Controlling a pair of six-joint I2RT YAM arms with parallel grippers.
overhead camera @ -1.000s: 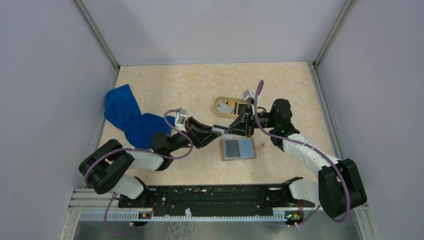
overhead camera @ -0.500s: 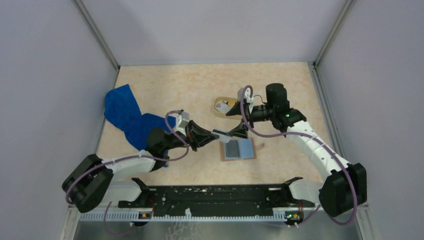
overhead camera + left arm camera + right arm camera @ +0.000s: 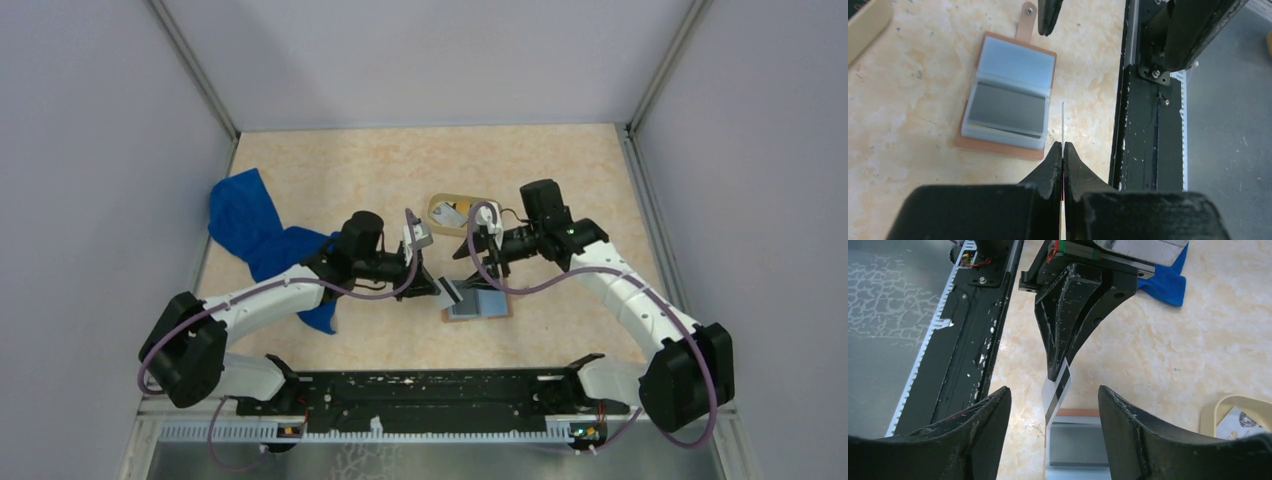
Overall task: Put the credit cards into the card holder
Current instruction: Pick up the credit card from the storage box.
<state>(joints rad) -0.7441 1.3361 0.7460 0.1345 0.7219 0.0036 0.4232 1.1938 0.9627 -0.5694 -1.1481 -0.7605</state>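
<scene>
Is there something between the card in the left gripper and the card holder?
Nothing visible does. The card, pinched edge-on by the left gripper, hangs just beside the open card holder, with only bare table between them.

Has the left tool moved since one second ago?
Yes. The left tool has moved toward the arm bases, from beyond the card holder's far left corner to its left edge.

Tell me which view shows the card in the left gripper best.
The right wrist view: the card shows its light face and dark stripe, pinched by the left gripper. The left wrist view shows it only edge-on, a thin line. The top view shows it small and unclear.
</scene>
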